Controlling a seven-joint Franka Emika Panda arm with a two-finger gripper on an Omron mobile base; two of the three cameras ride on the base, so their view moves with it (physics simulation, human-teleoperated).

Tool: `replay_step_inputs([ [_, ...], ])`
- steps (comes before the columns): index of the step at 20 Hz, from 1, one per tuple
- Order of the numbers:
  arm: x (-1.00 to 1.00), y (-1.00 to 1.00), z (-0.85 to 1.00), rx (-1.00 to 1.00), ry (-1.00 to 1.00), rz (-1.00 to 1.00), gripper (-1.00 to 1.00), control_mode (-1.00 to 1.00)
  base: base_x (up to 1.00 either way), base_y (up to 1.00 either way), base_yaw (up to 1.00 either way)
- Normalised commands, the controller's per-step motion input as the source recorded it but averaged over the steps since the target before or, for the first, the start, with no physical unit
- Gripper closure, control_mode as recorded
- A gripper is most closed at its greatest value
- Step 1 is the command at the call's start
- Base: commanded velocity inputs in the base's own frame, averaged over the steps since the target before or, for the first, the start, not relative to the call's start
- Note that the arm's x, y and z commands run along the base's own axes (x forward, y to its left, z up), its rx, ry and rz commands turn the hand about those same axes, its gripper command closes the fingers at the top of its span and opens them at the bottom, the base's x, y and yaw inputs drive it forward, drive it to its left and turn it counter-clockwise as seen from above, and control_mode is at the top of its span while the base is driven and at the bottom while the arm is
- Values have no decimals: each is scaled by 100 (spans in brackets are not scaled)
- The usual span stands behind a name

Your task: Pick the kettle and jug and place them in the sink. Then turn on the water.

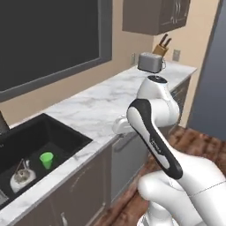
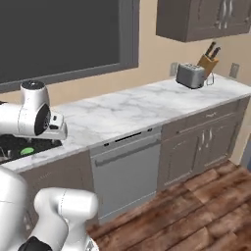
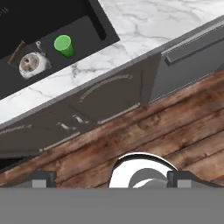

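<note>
kettle (image 1: pixel 22 176) in sink (image 1: pixel 66 132), beside green cup (image 1: pixel 46 160) | claw (image 3: pixel 111 181) fingers apart, empty, over floor | kettle likely rigid, smooth metal, slippery; grip thin wire handle

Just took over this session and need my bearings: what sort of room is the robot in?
A home kitchen, rendered in simulation. A white marble counter runs along the wall with a black sink sunk into it, a toaster and knife block stand at the far end, and a dishwasher sits under the counter.
</note>
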Motion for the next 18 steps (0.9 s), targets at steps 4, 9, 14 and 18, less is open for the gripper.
replay_step_inputs([
  [4, 0, 0, 0, 0, 0, 0, -100, 100, 0, 0, -95],
  [9, 0, 0, 0, 0, 0, 0, -100, 100, 0, 0, -92],
  [14, 0, 0, 0, 0, 0, 0, -100, 100, 0, 0, -94],
  [18, 0, 0, 0, 0, 0, 0, -100, 100, 0, 0, -93],
])
